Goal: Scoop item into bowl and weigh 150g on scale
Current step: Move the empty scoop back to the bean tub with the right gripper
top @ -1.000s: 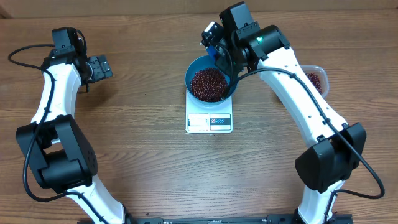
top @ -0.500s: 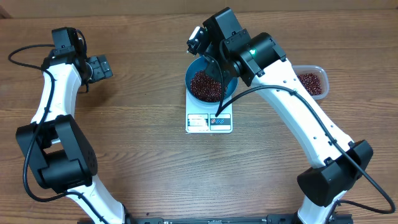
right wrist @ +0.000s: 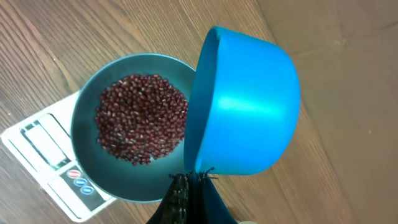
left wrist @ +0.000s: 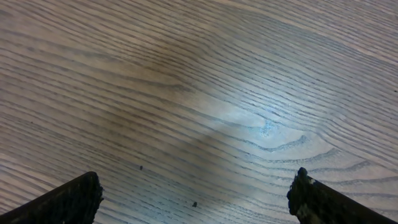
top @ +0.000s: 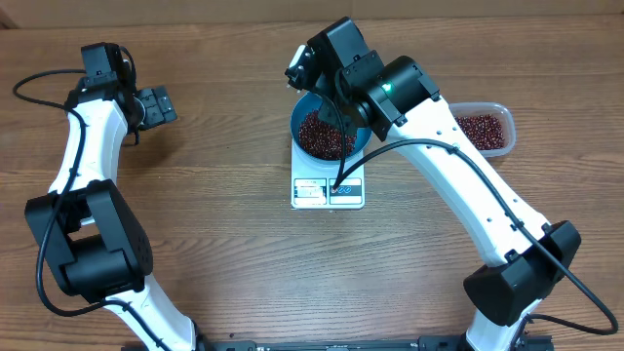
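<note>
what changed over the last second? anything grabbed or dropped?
The right gripper, shut on the blue scoop throughout, swung left from the right rim of the bowl to over its far-left side, uncovering the tub. The scoop now hangs on its side, mouth toward the beans. Nothing was grabbed or dropped. Unchanged: the bowl on the scale, the left gripper open and parked.

Matt, fine-grained wood across the table (left wrist: pixel 199 93). Matt blue finish on the bowl (right wrist: pixel 140 182); smooth, satin plastic on the scoop (right wrist: pixel 249 112). Clear plastic tub (top: pixel 508 117).
</note>
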`<action>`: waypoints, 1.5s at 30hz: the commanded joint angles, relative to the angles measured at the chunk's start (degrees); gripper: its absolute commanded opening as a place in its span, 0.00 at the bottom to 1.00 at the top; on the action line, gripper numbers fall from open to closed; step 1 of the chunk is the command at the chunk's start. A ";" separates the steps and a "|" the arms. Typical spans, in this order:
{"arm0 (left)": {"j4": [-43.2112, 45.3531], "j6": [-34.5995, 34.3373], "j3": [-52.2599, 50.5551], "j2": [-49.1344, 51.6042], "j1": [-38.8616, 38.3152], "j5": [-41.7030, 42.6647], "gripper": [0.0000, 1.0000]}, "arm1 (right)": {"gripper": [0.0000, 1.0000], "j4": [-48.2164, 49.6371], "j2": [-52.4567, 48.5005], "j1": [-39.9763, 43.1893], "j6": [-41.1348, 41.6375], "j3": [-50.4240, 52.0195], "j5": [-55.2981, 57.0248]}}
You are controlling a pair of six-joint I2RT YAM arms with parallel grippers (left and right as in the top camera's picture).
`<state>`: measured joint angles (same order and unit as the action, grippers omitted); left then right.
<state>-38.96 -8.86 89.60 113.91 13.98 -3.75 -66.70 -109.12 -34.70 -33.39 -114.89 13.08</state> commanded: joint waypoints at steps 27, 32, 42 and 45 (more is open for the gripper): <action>0.22 0.28 0.52 -0.02 -0.15 -0.72 1.00 | 0.04 -12.55 1.64 33.44 25.83 14.05 -6.01; 0.22 0.28 0.52 -0.02 -0.15 -0.72 1.00 | 0.28 -10.51 1.64 33.68 25.88 17.90 -6.05; 0.22 0.28 0.52 -0.02 -0.15 -0.72 0.99 | 0.61 -15.72 1.64 34.99 27.85 18.51 -15.37; 0.22 0.28 0.52 -0.02 -0.15 -0.72 1.00 | 0.61 -18.36 1.64 34.99 29.16 18.51 -15.37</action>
<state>-38.94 -8.86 89.60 113.91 13.98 -3.75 -84.23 -109.12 0.30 -6.20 -96.68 -0.73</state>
